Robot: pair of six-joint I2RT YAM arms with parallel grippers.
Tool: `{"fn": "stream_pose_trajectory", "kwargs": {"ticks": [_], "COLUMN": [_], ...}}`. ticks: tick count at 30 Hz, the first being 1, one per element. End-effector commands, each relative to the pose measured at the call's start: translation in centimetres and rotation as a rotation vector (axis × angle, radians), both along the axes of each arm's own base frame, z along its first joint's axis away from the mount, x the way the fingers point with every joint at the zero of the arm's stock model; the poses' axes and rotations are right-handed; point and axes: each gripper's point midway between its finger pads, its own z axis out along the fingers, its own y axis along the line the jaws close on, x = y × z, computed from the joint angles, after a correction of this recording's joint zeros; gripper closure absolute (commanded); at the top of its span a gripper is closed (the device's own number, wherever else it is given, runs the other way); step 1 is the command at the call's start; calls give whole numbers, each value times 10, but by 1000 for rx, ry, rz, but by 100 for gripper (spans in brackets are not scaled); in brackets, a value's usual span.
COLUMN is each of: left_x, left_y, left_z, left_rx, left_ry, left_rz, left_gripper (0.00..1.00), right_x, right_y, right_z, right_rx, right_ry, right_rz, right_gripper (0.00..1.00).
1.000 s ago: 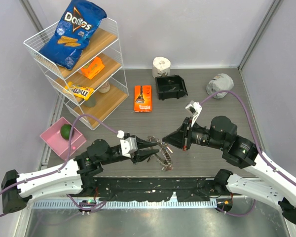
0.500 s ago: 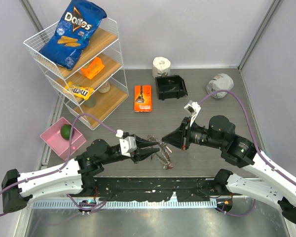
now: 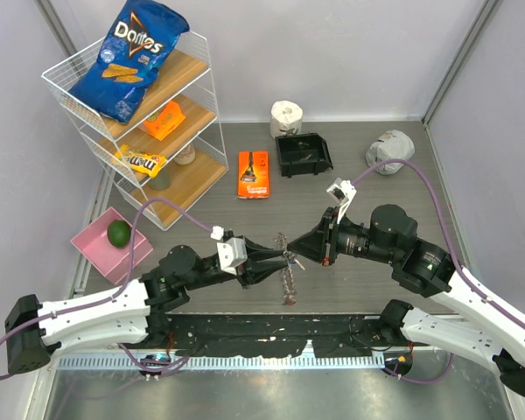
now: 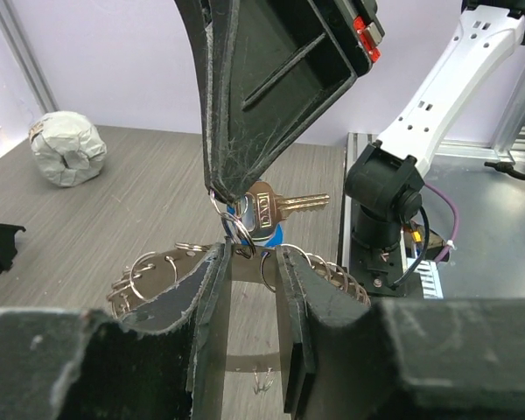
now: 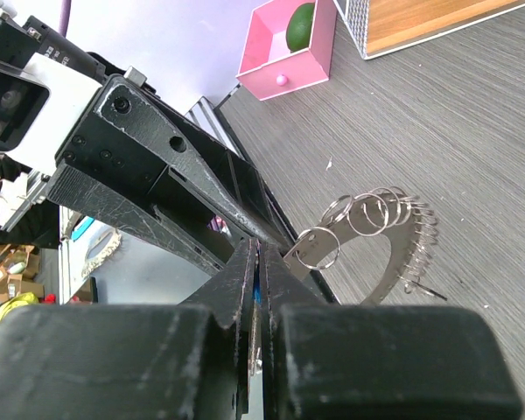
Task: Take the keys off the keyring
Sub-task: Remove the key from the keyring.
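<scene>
The keyring is a curved silver band fringed with small split rings, hanging in the air between my two arms. My left gripper is open around its upper end. In the left wrist view my left gripper has its fingers a narrow gap apart, with the keyring spreading to both sides. My right gripper meets it tip to tip and is shut on a small split ring from which the keys hang, still linked to the keyring. In the right wrist view my right gripper is closed with the keyring beyond it.
A pink box holding a green lime stands at the left. A wire shelf with snacks stands at the back left. An orange packet, a black bin, a tape roll and a grey wad lie behind.
My left arm has moved forward and right, so the two grippers' tips now meet. The keyring has swung from a spread loop to hanging narrow beneath them. The right arm has barely moved.
</scene>
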Motion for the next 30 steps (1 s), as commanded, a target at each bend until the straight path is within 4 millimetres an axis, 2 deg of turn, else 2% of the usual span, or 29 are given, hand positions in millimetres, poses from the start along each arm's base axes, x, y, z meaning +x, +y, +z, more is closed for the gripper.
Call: {"fn": "stream_pose_trajectory", "kwargs": {"ticks": [1,8,15,25,30], "left_x": [5,9,15,10,20], "left_y": [0,3,9,8,15], "left_z": [32,30,27,28,27], "left_rx": [-96,-74,-34,-3,11], "left_ry": [-24,-28,39,106,150], "left_rz": [25,56,104,81,150], "left_gripper": [70,100,100,100,100], "right_x": [-1,-3,-8,-10,-11], "right_y": [2,0,-6,-8,-8], "right_z": [37,36,31,19,13], "right_rx": [105,106,76,21,7], "right_ry": [-54,-60,-101,-99,-98], "right_rz": [4,4,24,44,46], "right_gripper": [95,95,95,95,95]}}
